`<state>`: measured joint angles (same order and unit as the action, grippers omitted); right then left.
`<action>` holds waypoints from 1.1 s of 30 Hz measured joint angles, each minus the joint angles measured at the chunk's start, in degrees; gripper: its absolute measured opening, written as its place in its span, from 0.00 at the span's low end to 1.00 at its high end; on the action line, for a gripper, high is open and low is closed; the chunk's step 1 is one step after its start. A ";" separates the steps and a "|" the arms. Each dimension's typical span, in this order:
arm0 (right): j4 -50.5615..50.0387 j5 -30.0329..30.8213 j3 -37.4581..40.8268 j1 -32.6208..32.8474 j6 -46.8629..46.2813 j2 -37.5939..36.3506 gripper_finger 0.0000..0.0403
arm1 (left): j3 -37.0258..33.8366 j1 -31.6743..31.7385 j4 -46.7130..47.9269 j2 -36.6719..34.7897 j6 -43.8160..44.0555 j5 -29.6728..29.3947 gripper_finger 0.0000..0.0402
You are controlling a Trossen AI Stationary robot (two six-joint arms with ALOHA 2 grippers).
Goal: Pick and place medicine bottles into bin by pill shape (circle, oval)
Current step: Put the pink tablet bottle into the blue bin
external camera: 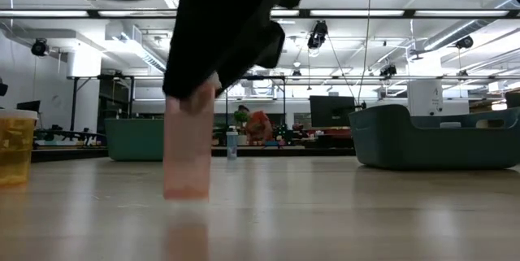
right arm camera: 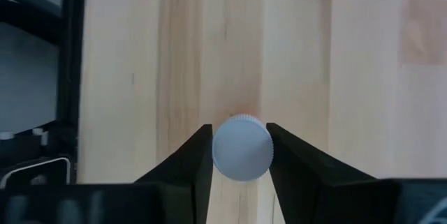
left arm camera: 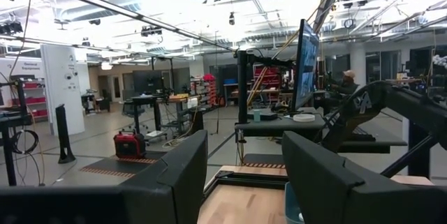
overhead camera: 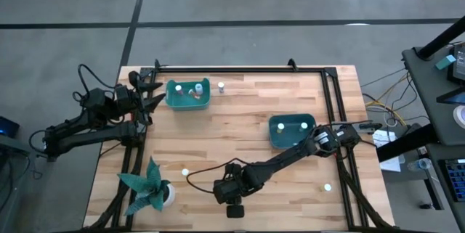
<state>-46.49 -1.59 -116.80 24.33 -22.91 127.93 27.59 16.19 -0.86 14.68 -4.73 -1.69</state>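
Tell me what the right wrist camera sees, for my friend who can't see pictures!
The right gripper points straight down at a wooden table, with its two dark fingers on either side of a small medicine bottle's round white cap. A dark table frame runs along one edge.

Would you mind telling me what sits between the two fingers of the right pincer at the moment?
A white-capped medicine bottle is held just over the wooden table between the right pincer's fingers, as the right wrist view shows from above.
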 joint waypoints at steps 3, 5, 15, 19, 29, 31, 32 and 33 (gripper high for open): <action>-1.71 1.20 -0.93 -0.12 0.57 -0.81 0.28 | -0.01 0.00 0.02 0.00 0.10 0.00 0.42; -3.83 2.38 -1.26 -0.23 0.89 -1.61 0.28 | -0.01 0.00 0.02 0.00 0.11 0.01 0.42; -18.40 10.49 -3.18 -0.96 -2.59 -7.50 0.28 | -0.04 -0.02 0.11 0.22 0.10 0.01 0.42; -25.12 13.50 -2.84 -1.36 -4.32 -10.25 0.28 | -0.04 -0.02 0.15 0.26 0.09 0.02 0.42; -27.57 14.78 3.70 -3.94 -6.09 -19.62 0.28 | -0.04 -0.04 0.15 0.33 0.09 0.02 0.42; -27.52 14.89 6.36 -4.72 -7.08 -22.13 0.28 | -0.04 -0.04 0.18 0.33 0.09 0.02 0.42; -27.39 14.89 8.18 -5.15 -7.48 -23.64 0.28 | -0.04 -0.04 0.24 0.33 0.09 0.02 0.42; -27.20 14.93 10.06 -5.52 -7.80 -24.96 0.28 | -0.04 -0.04 0.24 0.33 0.09 0.02 0.42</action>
<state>-73.69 13.33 -106.73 18.81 -30.71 102.97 27.55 16.14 -0.62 15.00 -4.64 -1.67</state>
